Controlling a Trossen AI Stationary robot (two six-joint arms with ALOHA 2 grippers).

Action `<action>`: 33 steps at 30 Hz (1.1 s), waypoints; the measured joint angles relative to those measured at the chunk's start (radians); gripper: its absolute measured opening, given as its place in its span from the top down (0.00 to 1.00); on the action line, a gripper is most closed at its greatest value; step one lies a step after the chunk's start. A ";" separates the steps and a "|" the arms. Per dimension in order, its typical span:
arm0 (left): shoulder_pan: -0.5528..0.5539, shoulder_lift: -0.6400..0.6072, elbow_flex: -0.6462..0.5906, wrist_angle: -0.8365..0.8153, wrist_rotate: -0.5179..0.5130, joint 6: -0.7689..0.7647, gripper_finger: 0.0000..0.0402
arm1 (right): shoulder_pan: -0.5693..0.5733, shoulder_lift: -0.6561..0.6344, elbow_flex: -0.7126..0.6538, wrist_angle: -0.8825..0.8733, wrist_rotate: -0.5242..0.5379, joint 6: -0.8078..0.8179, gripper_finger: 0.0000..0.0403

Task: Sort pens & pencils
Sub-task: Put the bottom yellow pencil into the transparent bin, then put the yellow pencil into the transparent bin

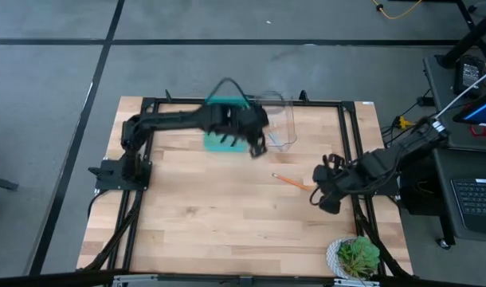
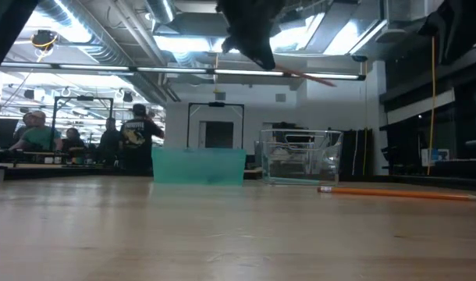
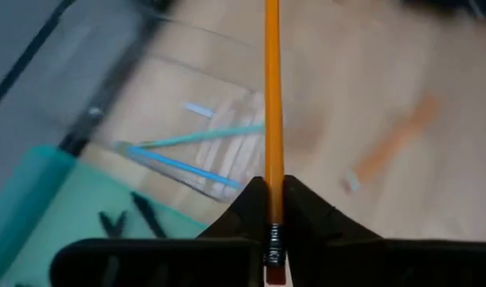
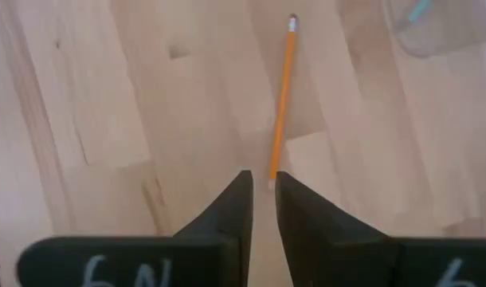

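Note:
My left gripper (image 3: 273, 187) hangs high over the far middle of the table, beside the clear bin (image 1: 281, 127), shut on an orange pencil (image 3: 272, 96). In the clear bin lie two light-blue pencils (image 3: 191, 151). Black pens (image 3: 139, 215) lie in the teal bin (image 1: 223, 137) next to it. A second orange pencil (image 1: 291, 182) lies flat on the table right of centre. My right gripper (image 4: 263, 179) hovers above that pencil's near end, fingers a narrow gap apart with nothing between them. My left gripper pinches the orange pencil at its eraser end, by the metal band (image 3: 273, 237), between its two fingers. The pencil runs along the fingers and sticks out past their tips. It is lifted clear of the table and the bins, nearly level (image 2: 304, 76).
A potted plant (image 1: 358, 255) stands at the near right corner. Black frame rails (image 1: 346, 135) run along the table's left, right and far sides. Bare wood lies across the near half. People sit in the room beyond the table (image 2: 129, 133).

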 joint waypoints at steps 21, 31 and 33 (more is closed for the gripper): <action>0.134 0.204 0.002 0.251 -0.073 -0.501 0.96 | 0.000 -0.294 -0.007 -0.199 0.010 -0.077 0.85; 0.161 0.248 0.001 0.256 -0.060 -0.506 0.86 | 0.000 -0.346 -0.007 -0.227 0.009 -0.088 0.85; 0.166 0.248 0.001 0.254 -0.039 -0.518 0.81 | 0.000 -0.351 -0.007 -0.236 0.008 -0.087 0.85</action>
